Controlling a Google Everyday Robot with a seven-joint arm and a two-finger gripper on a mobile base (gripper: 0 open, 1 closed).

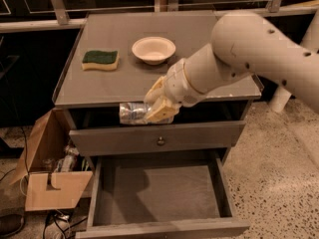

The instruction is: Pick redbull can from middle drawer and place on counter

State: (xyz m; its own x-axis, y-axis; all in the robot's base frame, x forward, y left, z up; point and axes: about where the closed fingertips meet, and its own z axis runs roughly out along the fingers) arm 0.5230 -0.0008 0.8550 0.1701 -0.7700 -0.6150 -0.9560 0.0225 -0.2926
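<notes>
We saw the gripper (152, 106) pinching the redbull can (129, 113). The can lay on its side, right at the front edge of the counter (124, 81). Below it, the middle drawer (164, 228) stood pulled open. A green sponge (100, 59) and a white bowl (153, 49) sat on the counter.

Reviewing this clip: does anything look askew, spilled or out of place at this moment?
The redbull can lies sideways in the pincer, just below the front rim of the counter rather than above it. The middle drawer stands pulled out and empty. Nothing spilled or damaged shows.
</notes>
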